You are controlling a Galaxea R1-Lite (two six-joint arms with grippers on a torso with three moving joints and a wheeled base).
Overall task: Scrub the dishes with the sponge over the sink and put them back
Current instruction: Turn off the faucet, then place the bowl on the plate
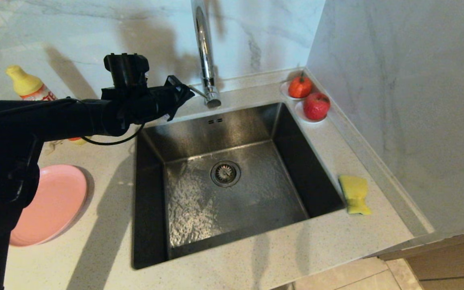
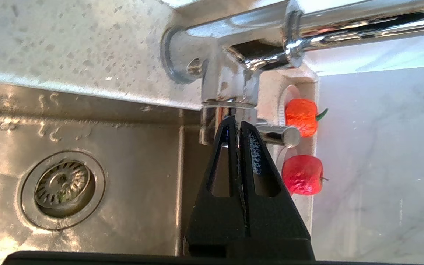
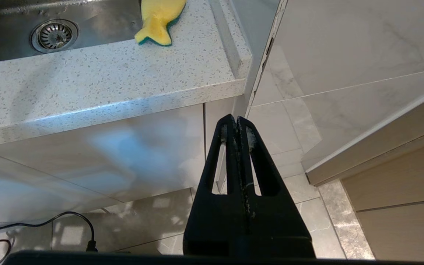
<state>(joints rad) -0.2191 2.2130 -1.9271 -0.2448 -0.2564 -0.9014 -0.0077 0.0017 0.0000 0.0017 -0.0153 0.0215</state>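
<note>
Fingers pressed together, our left gripper [image 2: 238, 125] meets the tall chrome faucet's [image 1: 204, 52] lever above the square steel sink [image 1: 256, 193], yellow sponge [image 1: 354, 194] on its right counter, our right gripper [image 3: 237, 121] parked, closed.

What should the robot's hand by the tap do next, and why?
Probably nudge the faucet lever to start the water. The left gripper is shut, holds nothing, and its tips sit right at that lever, while no water runs into the sink. The pink plate and sponge lie untouched on the counter. The right gripper hangs shut in front of the counter.
</note>
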